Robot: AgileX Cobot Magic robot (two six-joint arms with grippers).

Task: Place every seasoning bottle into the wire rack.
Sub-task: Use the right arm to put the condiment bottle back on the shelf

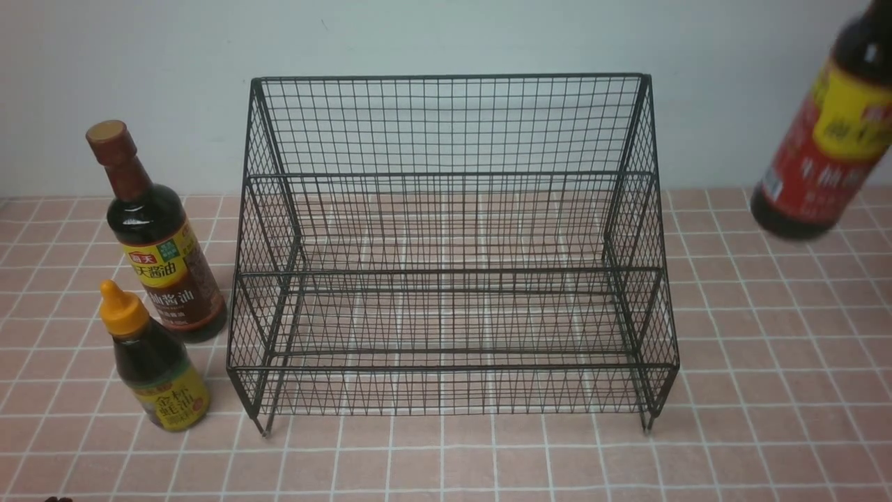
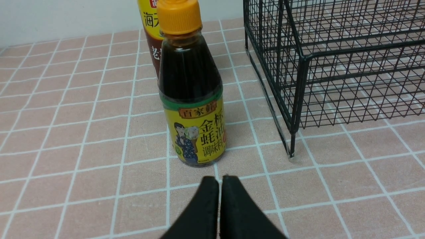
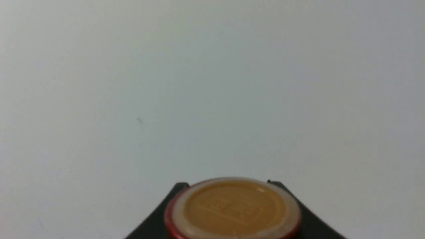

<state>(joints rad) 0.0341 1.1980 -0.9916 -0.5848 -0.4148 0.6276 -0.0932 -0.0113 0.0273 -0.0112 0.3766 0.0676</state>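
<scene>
The black wire rack (image 1: pixel 446 75) stands mid-table, its tiers bare; its corner shows in the left wrist view (image 2: pixel 300 56). Left of it stand a tall bottle with a yellow-brown label (image 1: pixel 164 258) and, in front of it, the short orange-capped bottle (image 1: pixel 157 369). My left gripper (image 2: pixel 219 179) is shut and empty, low over the tiles just short of the short bottle (image 2: pixel 192 99); the tall one (image 2: pixel 151 33) stands behind it. My right gripper (image 3: pixel 227 183) is shut on the neck of the yellow-red labelled tall bottle (image 1: pixel 829 146), held tilted in the air to the right of the rack; its cap (image 3: pixel 232 207) sits between the fingers.
The table is covered in pink tiles (image 1: pixel 766 418) with white grout. A plain pale wall (image 1: pixel 139 70) runs close behind the rack. The right wrist view shows only wall beyond the cap.
</scene>
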